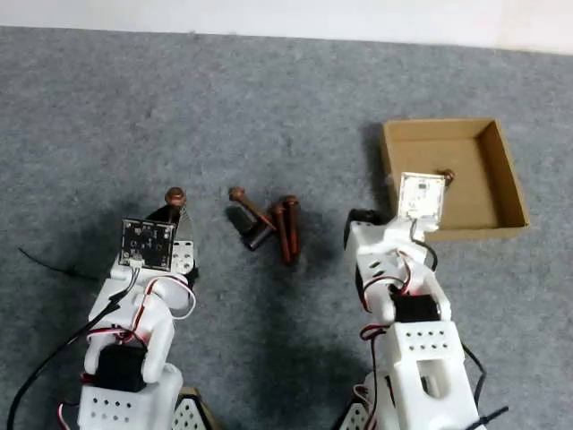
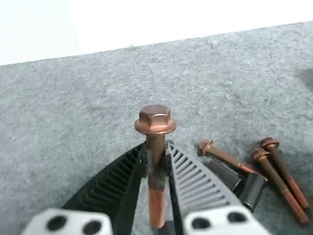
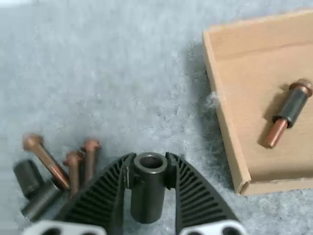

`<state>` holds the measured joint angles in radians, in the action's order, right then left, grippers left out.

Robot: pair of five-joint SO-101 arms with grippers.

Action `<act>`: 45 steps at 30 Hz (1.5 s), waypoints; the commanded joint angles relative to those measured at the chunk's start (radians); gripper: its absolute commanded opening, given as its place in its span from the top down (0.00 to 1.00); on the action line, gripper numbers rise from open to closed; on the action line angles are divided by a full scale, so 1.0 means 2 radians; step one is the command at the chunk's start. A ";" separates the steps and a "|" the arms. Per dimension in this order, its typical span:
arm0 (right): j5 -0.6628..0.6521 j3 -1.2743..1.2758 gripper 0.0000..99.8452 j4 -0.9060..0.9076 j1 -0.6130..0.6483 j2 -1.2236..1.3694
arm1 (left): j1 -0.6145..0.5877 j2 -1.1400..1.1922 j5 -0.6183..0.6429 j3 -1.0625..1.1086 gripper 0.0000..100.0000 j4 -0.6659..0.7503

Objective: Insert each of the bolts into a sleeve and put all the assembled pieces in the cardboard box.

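Observation:
My left gripper [image 2: 156,164] is shut on the shank of a copper bolt [image 2: 155,128], which stands head up left of the pile in the high view [image 1: 175,195]. The right gripper [image 3: 148,159] is shut on a dark sleeve [image 3: 148,191], bore facing up, between the pile and the cardboard box [image 1: 439,126]. On the box floor lies one assembled piece [image 3: 288,111], a bolt in a sleeve. Three loose bolts [image 1: 285,229] and two dark sleeves [image 1: 256,235] lie heaped on the carpet between the arms.
Grey carpet covers the table. The box wall [image 3: 222,115] rises close beside the right gripper. A black cable [image 1: 49,266] trails left of the left arm. Open carpet stretches behind the pile.

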<state>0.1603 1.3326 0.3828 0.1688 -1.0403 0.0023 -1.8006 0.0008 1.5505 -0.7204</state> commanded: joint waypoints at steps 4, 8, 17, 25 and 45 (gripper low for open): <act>0.001 0.065 1.00 -0.016 0.001 -0.169 | -0.005 -0.010 0.004 -0.020 0.99 0.010; 0.001 0.124 1.00 -0.016 0.007 -0.289 | 0.000 -0.010 0.004 -0.021 0.99 0.011; -0.180 0.221 0.99 -0.017 0.180 -0.390 | 0.034 -0.010 0.004 -0.018 0.99 0.075; -0.219 0.224 0.99 0.005 0.223 -0.393 | 0.046 -0.010 0.005 -0.026 0.99 0.157; -0.220 0.224 0.99 0.007 0.224 -0.390 | 0.320 -0.010 0.006 -0.025 0.99 0.262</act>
<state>-0.2677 1.6732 0.3936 0.6091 -1.8059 0.5424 -1.8006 0.0008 1.5505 -0.2217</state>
